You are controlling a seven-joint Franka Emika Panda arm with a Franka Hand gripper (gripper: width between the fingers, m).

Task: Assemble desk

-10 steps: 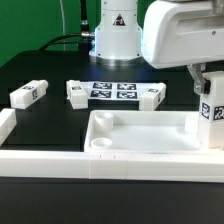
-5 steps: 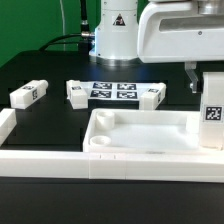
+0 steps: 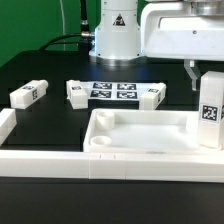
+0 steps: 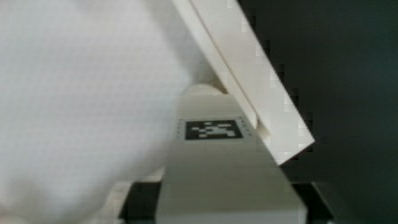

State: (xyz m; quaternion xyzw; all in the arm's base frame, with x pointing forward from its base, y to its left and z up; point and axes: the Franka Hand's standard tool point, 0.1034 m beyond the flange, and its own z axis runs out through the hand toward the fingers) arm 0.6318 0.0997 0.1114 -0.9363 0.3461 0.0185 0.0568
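Little looked done: the hand [image 4: 214,200] clasped one tagged leg [image 3: 209,112] upright at the desk top's [image 3: 140,116] end on the exterior view's right (three more legs [image 3: 26,95] [image 3: 78,92] [image 3: 152,96] lay loose behind it), none apparently seated.

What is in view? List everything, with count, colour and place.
desk top: one, white, front centre.
loose legs: three, white, tagged, lying behind it.
held leg: one, white, tagged, upright at exterior view's right.
marker board: one, white, flat between two loose legs.
border rails: two runs, white, front and exterior view's left.
table: one, black.
robot base: one, white, rear.
hand: one, dark fingers, shut on the held leg.
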